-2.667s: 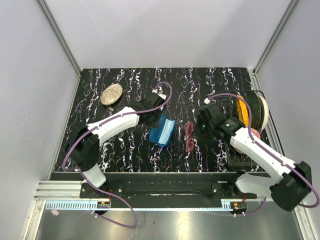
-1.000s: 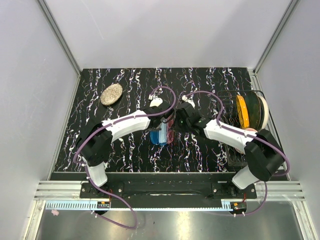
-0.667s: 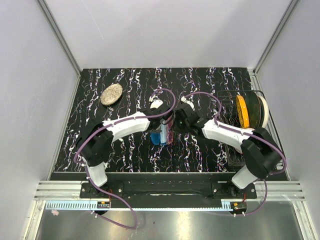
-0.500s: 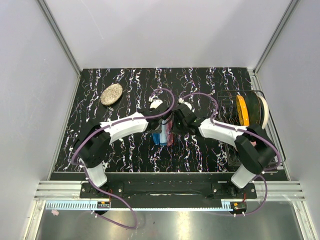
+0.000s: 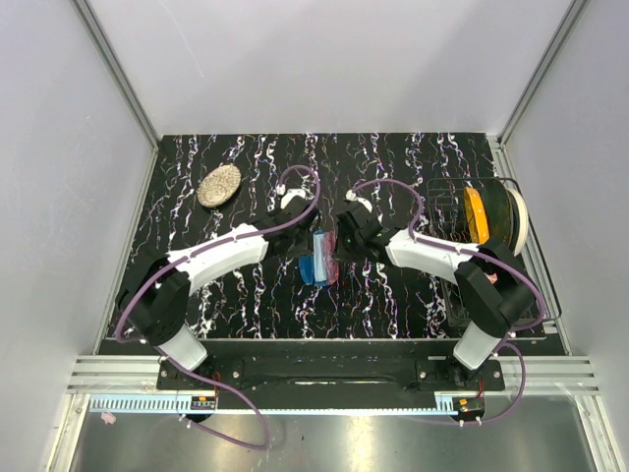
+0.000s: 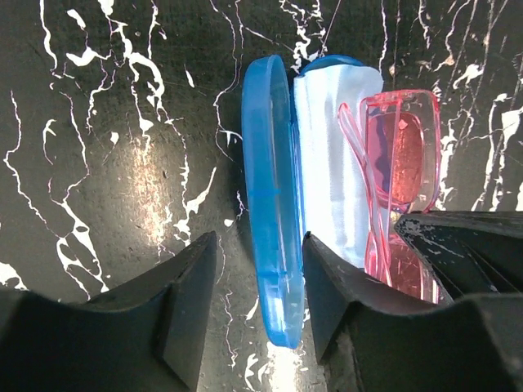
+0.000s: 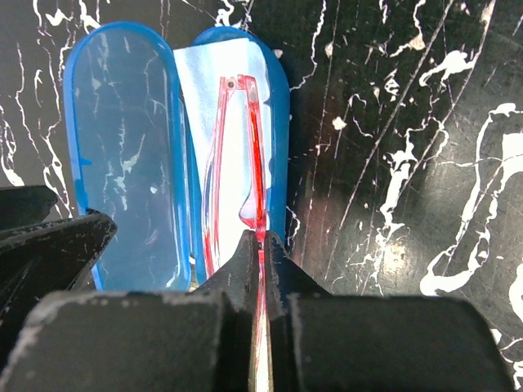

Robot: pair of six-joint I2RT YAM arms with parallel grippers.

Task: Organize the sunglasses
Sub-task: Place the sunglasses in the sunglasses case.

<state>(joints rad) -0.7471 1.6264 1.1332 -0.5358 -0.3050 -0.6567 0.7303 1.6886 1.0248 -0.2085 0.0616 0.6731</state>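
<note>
The blue case (image 6: 274,204) lies open at the table's middle with its lid standing on edge. A light blue cloth (image 6: 335,163) lines the case's tray. The pink sunglasses (image 7: 245,147) rest folded on that cloth. My right gripper (image 7: 261,245) is shut on the sunglasses' thin red frame at their middle. My left gripper (image 6: 261,302) is open, and the lid's near end stands between its fingers with a gap on the left side. From above, both grippers meet at the case (image 5: 316,267), the left gripper (image 5: 303,246) on its left and the right gripper (image 5: 341,248) on its right.
A speckled oval object (image 5: 218,185) lies at the back left of the black marbled table (image 5: 246,157). A wire rack (image 5: 452,295) with orange and cream plates (image 5: 482,221) stands along the right edge.
The right gripper carried the sunglasses from the table's right into the open case. The left gripper has opened off the lid and its arm has drawn back to the left.
</note>
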